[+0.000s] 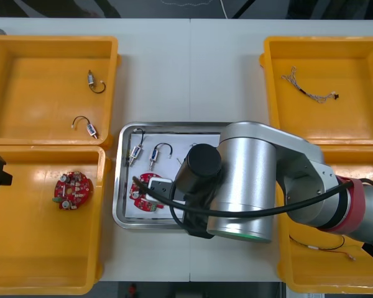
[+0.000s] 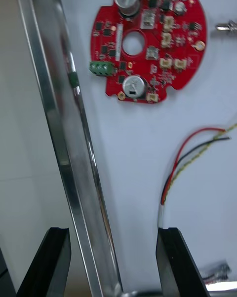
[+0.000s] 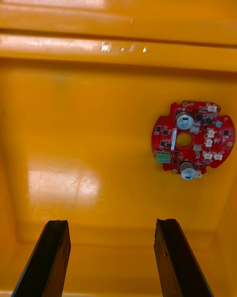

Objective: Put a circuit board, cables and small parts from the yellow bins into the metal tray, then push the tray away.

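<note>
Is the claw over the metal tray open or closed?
Open. The right gripper hovers over the metal tray's rim, black fingers wide apart, gripping nothing. Left gripper hangs over a yellow bin.

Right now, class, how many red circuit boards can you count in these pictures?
2. One board lies in the metal tray, partly under the right arm; the other board lies in the nearer left yellow bin. The arm covers part of the tray, so another may be hidden.
</note>
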